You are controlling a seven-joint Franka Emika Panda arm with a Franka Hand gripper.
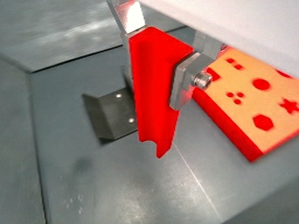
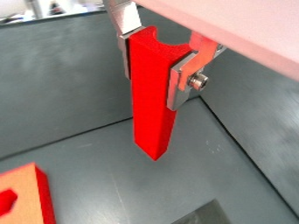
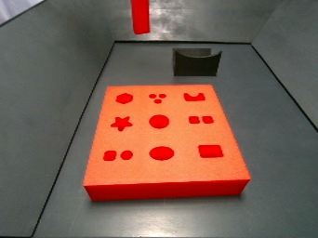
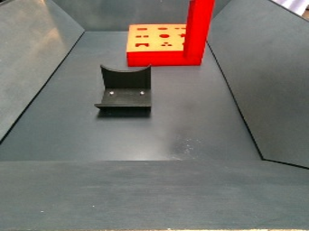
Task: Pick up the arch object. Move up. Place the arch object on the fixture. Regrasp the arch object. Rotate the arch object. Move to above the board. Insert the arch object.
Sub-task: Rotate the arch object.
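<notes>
My gripper (image 1: 156, 54) is shut on the arch object (image 1: 155, 92), a long bright-red bar that hangs upright between the silver fingers (image 1: 184, 83). Its notched arch end points up between the fingers in a wrist view, where the gripper (image 2: 156, 54) clamps the arch object (image 2: 152, 105) near its top. In both side views only the bar shows, as the arch object (image 3: 139, 14) (image 4: 200, 32) held in the air; the gripper is cut off. The dark fixture (image 1: 111, 115) (image 3: 195, 61) (image 4: 125, 90) stands on the floor below and beside the bar. The red-orange board (image 1: 260, 101) (image 2: 24, 199) (image 3: 162, 130) (image 4: 154, 41) lies flat.
Sloping grey walls (image 3: 62, 56) (image 4: 36, 63) enclose the dark floor (image 4: 157, 144) on all sides. The fixture stands between one end wall and the board's short edge.
</notes>
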